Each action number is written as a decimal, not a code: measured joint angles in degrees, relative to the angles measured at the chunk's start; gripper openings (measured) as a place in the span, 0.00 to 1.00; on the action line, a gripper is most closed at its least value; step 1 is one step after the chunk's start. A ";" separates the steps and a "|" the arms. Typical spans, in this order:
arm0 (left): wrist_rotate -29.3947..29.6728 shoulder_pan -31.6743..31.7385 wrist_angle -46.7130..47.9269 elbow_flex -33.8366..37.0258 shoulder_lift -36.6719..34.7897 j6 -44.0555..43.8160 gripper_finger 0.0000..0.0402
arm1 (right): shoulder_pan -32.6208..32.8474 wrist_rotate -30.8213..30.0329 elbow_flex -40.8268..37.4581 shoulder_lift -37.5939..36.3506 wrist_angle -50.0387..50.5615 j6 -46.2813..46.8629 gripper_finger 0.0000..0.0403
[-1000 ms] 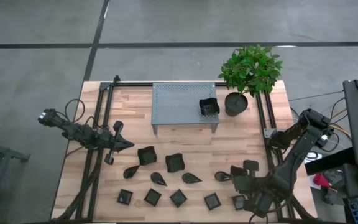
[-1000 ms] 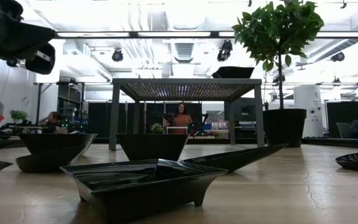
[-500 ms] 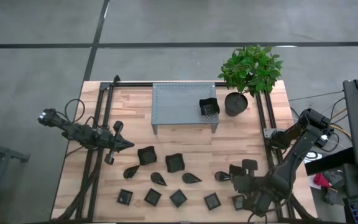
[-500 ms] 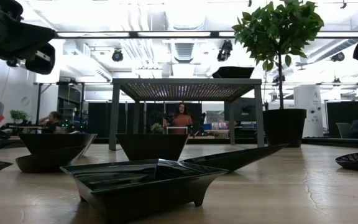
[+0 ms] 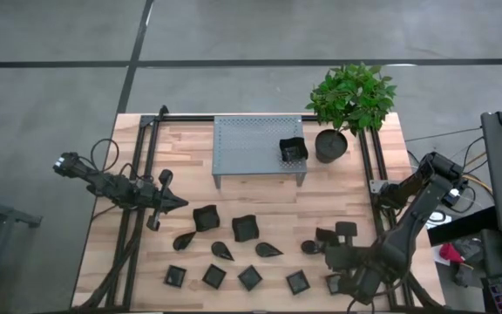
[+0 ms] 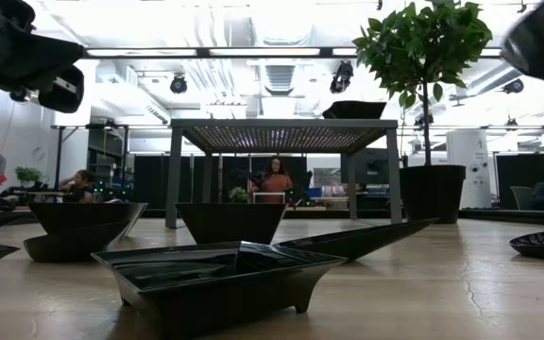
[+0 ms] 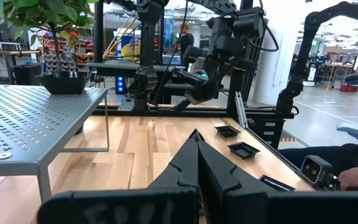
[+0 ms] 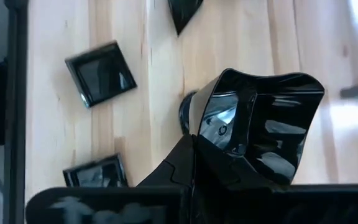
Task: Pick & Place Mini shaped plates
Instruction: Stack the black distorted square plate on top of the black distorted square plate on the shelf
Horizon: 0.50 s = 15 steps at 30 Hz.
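The right pincer pinches a glossy black wavy-edged square dish above the wooden table, near right. The left pincer, pressed together, waits at the left.

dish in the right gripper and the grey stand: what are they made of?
Dish, pinched in the right gripper: glossy black, probably moulded plastic or glazed ceramic; bright window reflections slide over its wavy walls. Stand: likely painted sheet metal, matte grey, thin top punched with regular holes on slim legs.
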State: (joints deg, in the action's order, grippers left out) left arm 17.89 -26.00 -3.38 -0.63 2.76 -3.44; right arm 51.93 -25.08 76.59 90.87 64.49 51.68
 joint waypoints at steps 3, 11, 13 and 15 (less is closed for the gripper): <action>0.00 -0.02 0.00 0.01 0.00 0.00 0.00 | -0.47 -1.72 1.74 0.00 0.01 -2.14 0.02; -0.01 -0.03 0.00 0.01 0.00 0.00 0.00 | -0.71 -7.98 6.30 0.00 0.00 -7.63 0.02; 0.00 -0.02 0.00 0.01 0.00 0.00 0.00 | -0.73 -9.27 7.34 0.00 -0.02 -9.13 0.02; -0.01 -0.02 0.00 0.00 0.00 0.00 0.00 | -0.78 -10.46 8.21 0.00 -0.02 -10.33 0.02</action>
State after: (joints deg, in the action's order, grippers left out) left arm 17.88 -26.02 -3.38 -0.64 2.76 -3.44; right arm 51.16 -35.54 84.80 90.87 64.47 41.34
